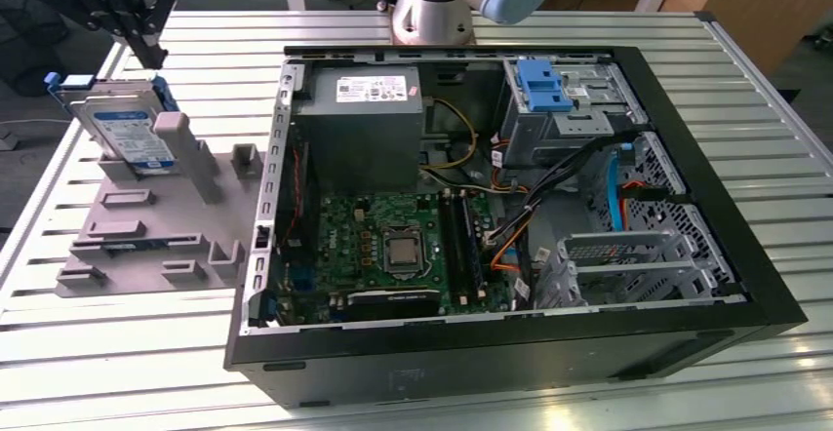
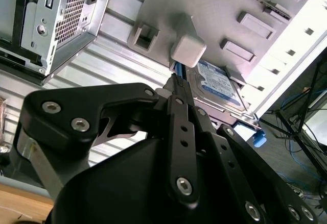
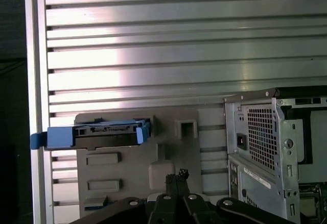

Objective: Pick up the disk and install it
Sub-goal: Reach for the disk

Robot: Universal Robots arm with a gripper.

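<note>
The disk [image 1: 128, 134], a silver drive with a white-and-blue label in a blue carrier frame, leans upright in a grey holder block [image 1: 143, 241] at the exterior view's left. My gripper [image 1: 154, 58] hangs just above the disk's far upper edge, apart from it, fingers shut with nothing between them. In the second wrist view the gripper [image 2: 179, 81] points toward the disk [image 2: 217, 83] beside a grey post. In the first wrist view the disk's blue carrier edge [image 3: 97, 132] lies ahead of the gripper [image 3: 177, 175].
An open computer case [image 1: 768, 299] lies on the slatted metal table [image 1: 781, 80], with a grey power supply [image 1: 365, 119], a motherboard and cables inside. A blue latch bracket [image 1: 543, 85] sits on the drive bay at the case's far side.
</note>
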